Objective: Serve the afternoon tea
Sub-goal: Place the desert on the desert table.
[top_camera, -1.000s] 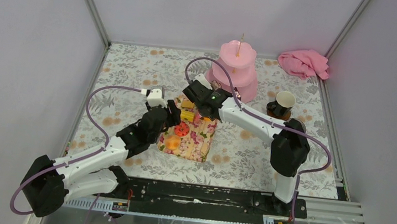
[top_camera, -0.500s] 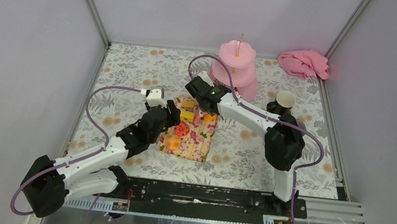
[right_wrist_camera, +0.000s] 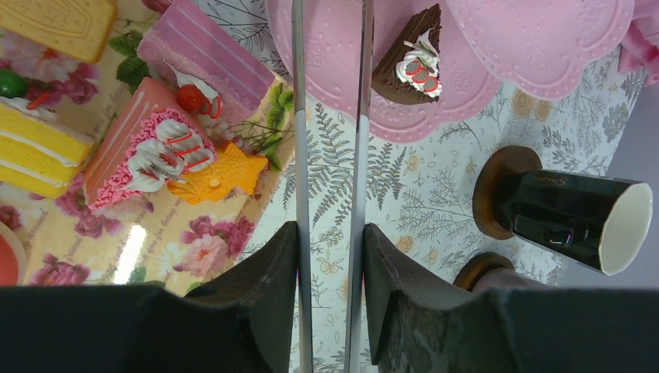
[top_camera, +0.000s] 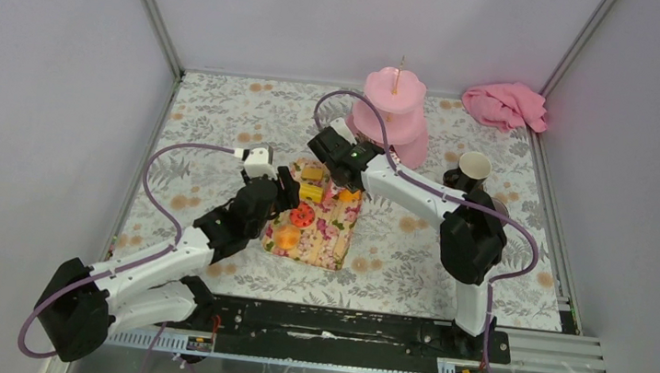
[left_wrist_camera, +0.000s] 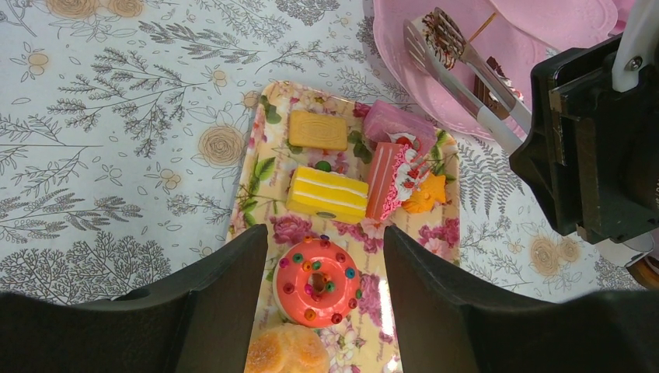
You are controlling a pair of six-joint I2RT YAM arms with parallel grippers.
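My left gripper (left_wrist_camera: 326,233) is open and hangs just above a red doughnut (left_wrist_camera: 316,282) on the floral tray (left_wrist_camera: 264,148). Around it lie a yellow cake (left_wrist_camera: 327,194), a biscuit (left_wrist_camera: 318,130), a pink cake (left_wrist_camera: 399,124), a red slice (left_wrist_camera: 386,175), an orange fish (left_wrist_camera: 426,194) and an orange bun (left_wrist_camera: 286,351). My right gripper (right_wrist_camera: 330,229) is shut on metal tongs (right_wrist_camera: 298,116) that reach over the lowest tier of the pink stand (top_camera: 393,110). A chocolate cake (right_wrist_camera: 408,58) sits on that tier. The black mug (right_wrist_camera: 571,217) stands upright on a saucer.
A pink cloth (top_camera: 505,105) lies in the far right corner. A second saucer with a greyish mug (right_wrist_camera: 497,276) sits beside the black mug, mostly hidden. My right arm (top_camera: 417,200) spans the table from the stand to its base.
My right arm has swung its elbow a little left and its gripper has edged towards the stand. The left arm has not moved.
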